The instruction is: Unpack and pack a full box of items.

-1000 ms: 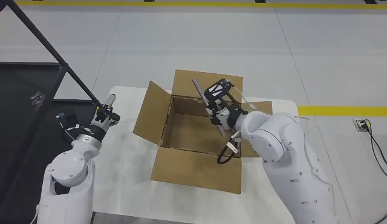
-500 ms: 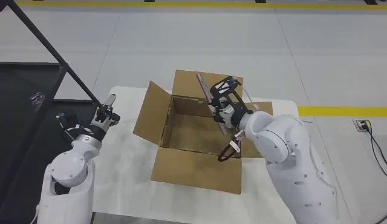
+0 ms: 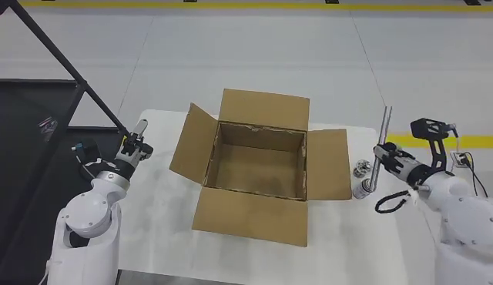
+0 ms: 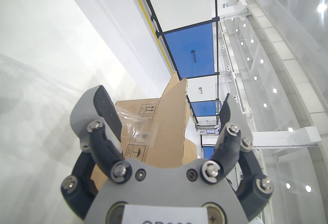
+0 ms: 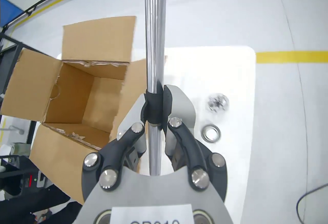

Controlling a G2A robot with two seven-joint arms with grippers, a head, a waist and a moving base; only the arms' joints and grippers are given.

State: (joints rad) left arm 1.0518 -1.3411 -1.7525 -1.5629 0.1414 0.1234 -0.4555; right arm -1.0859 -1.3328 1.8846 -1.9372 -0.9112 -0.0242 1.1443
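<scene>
Clamping a polished steel rod tightly between the fingers of the right gripper, over the desk's right side, just beside the open cardboard box and near a metal can and a small metal part. Holding the left gripper over the desk's left edge, fingers spread wide around nothing.
</scene>
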